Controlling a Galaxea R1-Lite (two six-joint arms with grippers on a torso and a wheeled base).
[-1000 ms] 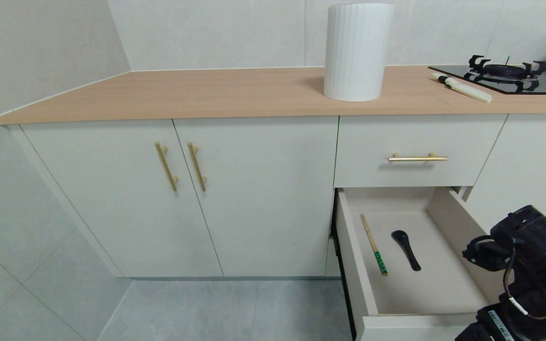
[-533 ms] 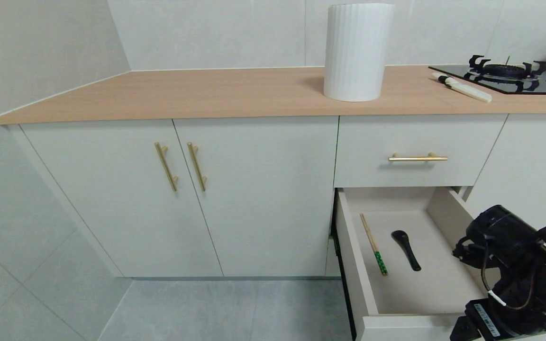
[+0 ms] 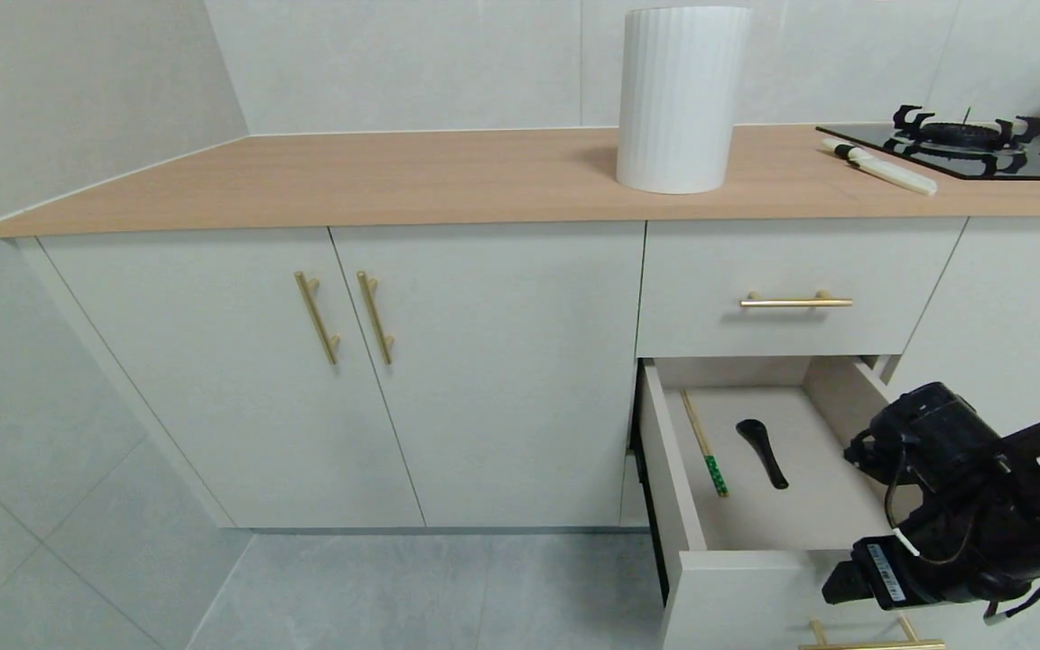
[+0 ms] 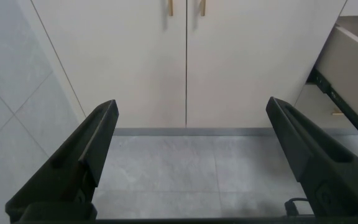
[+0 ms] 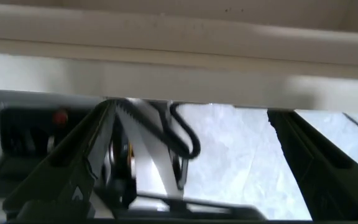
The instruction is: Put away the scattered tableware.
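Head view: I see the chopsticks [image 3: 705, 444] and the black spoon [image 3: 762, 453] lying side by side, not touching, inside the partly open lower drawer [image 3: 664, 433]. My right fingers [image 5: 61, 168] are spread against the drawer's front, gripping nothing. My left fingers [image 4: 86, 162] are released, facing the cabinet doors [image 4: 185, 56]. 1 knife [image 3: 881, 167] lies on the surface [image 3: 394, 181].

Kitchen: wood countertop [image 3: 348, 181], gas hob [image 3: 980, 144], cabinets [image 3: 348, 379].
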